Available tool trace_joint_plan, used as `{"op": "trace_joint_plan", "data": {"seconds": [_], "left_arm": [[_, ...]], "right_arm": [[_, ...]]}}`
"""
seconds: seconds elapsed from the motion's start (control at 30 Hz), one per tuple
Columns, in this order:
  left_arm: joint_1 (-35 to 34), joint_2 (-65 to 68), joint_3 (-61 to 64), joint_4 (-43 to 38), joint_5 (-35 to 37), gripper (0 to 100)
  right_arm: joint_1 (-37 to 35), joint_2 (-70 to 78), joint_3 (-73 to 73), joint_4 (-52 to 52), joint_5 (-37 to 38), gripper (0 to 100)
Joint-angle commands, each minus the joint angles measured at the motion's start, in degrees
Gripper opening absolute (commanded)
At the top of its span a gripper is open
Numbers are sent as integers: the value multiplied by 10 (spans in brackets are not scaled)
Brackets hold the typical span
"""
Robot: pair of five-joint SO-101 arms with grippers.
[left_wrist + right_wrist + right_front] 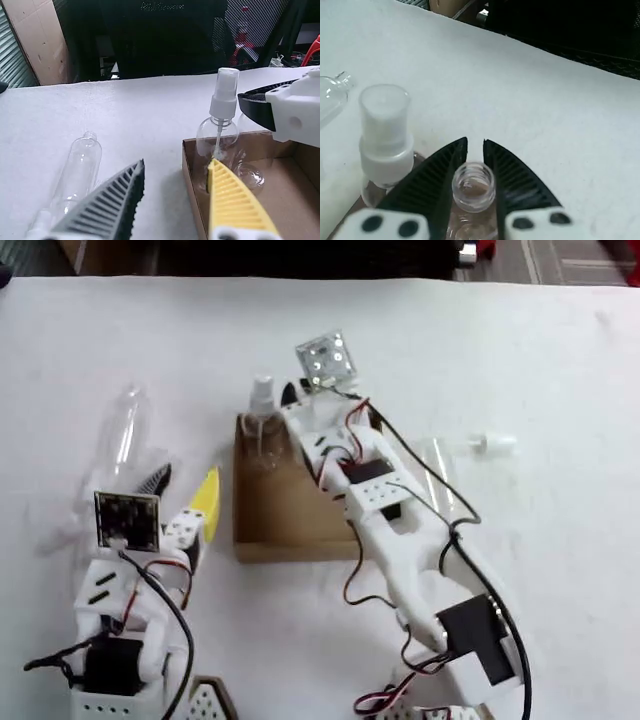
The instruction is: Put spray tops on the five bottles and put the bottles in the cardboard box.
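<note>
Well left of the box [285,530], a topless bottle [125,430] lies on its side on the worktop [560,360]. It looks light, thin-walled and smooth, so it will likely roll or skid if nudged. The stiffer neck is probably the surest hold.

Just left of the box, the left end effector [187,482] hangs empty with its jaws spread.

In the box's far left corner stands a capped bottle [262,420]. Just beside it, the right end effector [475,142] is clamped on the threaded neck of a second bottle [473,187], which has no top and seems to stand inside the box. A hard squeeze could dent the plastic, though the neck should bear it.

The capped bottle stands close enough to be knocked. The right arm lies across the box and blocks the left arm's way in.

Right of the box lie a third bottle [440,475] and, farther right, a loose spray top [495,443], small and easily flicked away.
</note>
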Motion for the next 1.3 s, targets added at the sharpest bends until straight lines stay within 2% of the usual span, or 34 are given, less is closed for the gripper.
{"op": "trace_joint_plan", "data": {"seconds": [0.0,1.17,1.27], "left_arm": [[1,-5,-4,-13,-5,192],[1,-5,-4,-13,-5,192],[1,-5,-4,-13,-5,192]], "right_arm": [[-3,-3,-13,-15,5,16],[-12,25,-18,-30,8,19],[-13,25,-16,-30,6,56]]}}
